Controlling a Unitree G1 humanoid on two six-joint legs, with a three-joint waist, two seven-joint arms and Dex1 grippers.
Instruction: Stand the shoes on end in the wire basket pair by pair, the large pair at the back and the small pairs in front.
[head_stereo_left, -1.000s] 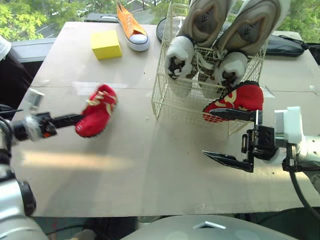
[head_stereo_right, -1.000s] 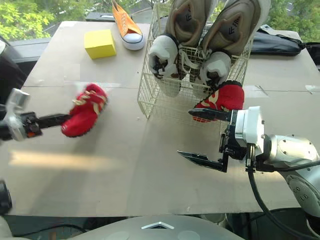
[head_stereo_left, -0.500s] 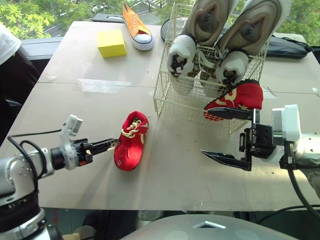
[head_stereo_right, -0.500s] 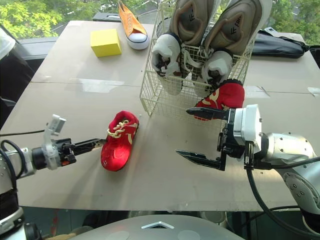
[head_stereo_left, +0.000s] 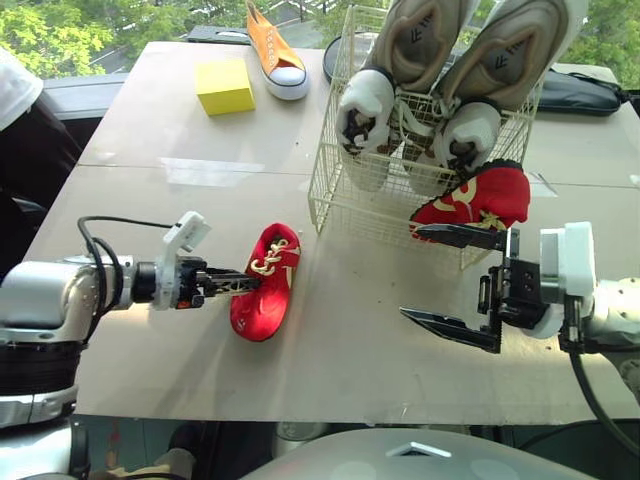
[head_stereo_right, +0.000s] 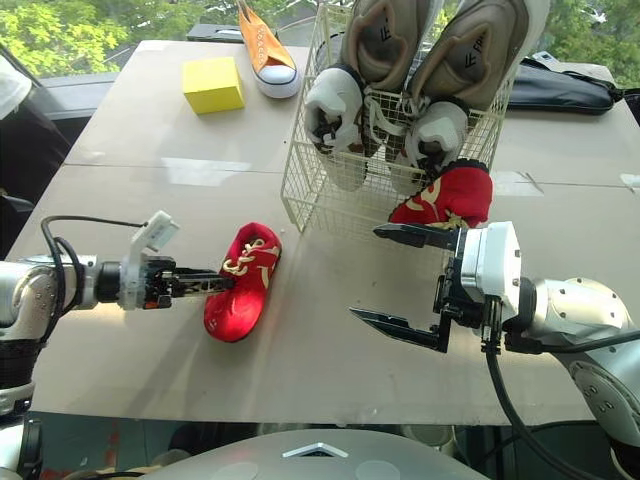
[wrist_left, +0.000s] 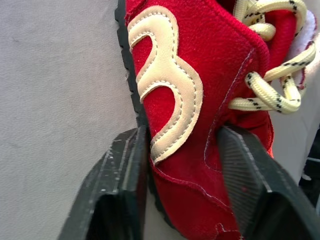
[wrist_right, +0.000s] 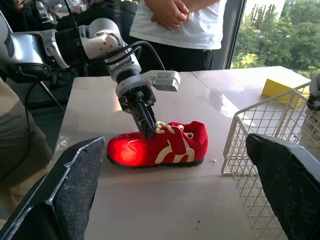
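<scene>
The left hand (head_stereo_left: 240, 283) is closing on the side of a red shoe (head_stereo_left: 270, 302) lying on the tabletop (head_stereo_left: 200, 130), at about 8 o'clock from the wire basket (head_stereo_left: 340, 200). The right hand (head_stereo_left: 415, 272) hangs spread wide at the basket's 5 o'clock. Its upper finger hides part of a second red shoe (head_stereo_left: 478, 198); I can't tell whether that one is inside the wire. The large pair (head_stereo_left: 415, 45) stands in the basket, its toes cut off.

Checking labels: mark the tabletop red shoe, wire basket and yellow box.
tabletop red shoe (head_stereo_left: 263, 292), left eye view, upper.
wire basket (head_stereo_left: 350, 212), left eye view, front wall.
yellow box (head_stereo_left: 222, 78), left eye view, top face.
</scene>
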